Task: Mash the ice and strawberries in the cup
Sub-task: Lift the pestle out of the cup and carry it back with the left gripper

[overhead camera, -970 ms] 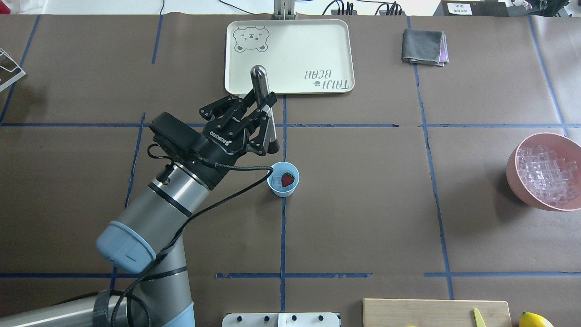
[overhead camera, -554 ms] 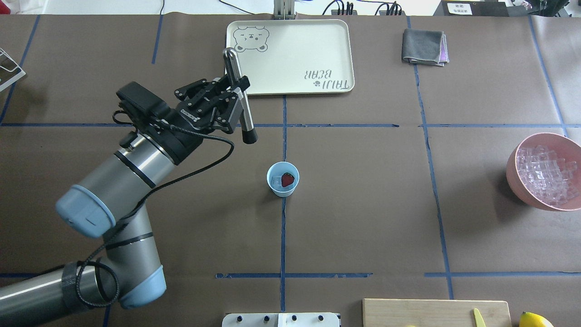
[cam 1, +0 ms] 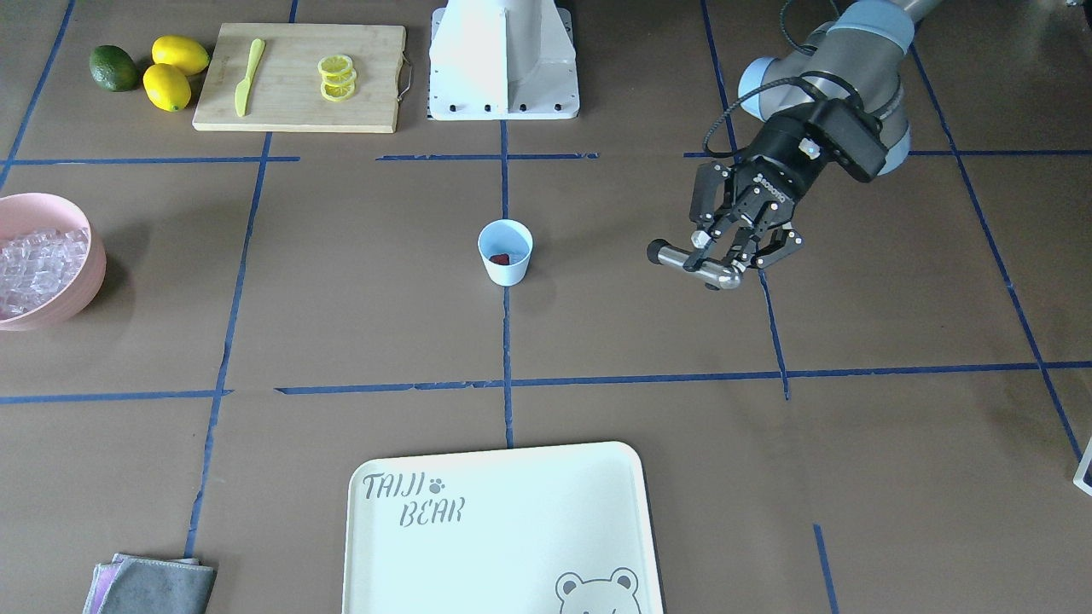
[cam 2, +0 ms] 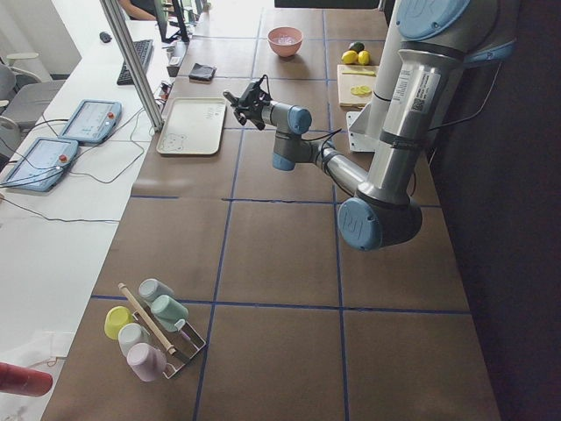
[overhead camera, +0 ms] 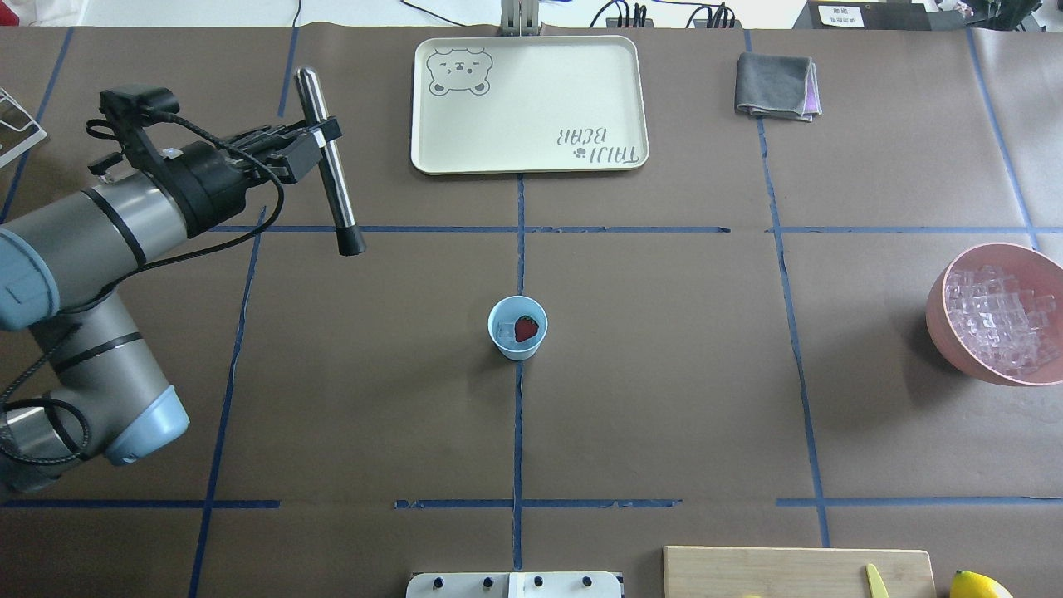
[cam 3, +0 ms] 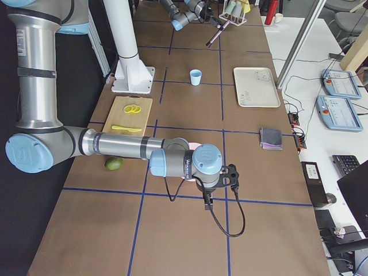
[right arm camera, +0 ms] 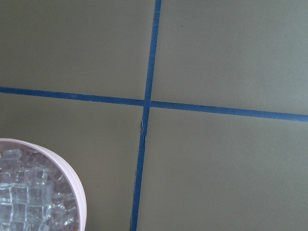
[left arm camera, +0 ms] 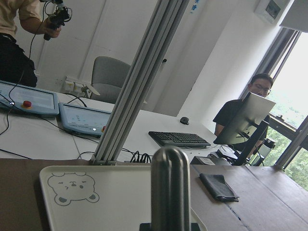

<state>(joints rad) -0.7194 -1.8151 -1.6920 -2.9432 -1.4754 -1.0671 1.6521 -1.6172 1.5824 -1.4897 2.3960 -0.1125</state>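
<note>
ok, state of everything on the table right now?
cup: upright, holds berry and ice.
strawberry: whole, not mashed, inside the cup.
ice: in the cup beside the berry, looks uncrushed.
muddler: in the air, clear of the cup.
left gripper: shut on the muddler.
pink bowl: upright, heaped with ice cubes.
tray: empty.
cloth: folded.

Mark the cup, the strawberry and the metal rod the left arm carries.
cup (overhead camera: 516, 351), overhead view, near outer wall.
strawberry (overhead camera: 526, 329), overhead view, middle of the berry.
metal rod (overhead camera: 340, 199), overhead view, shaft toward the black tip.
</note>
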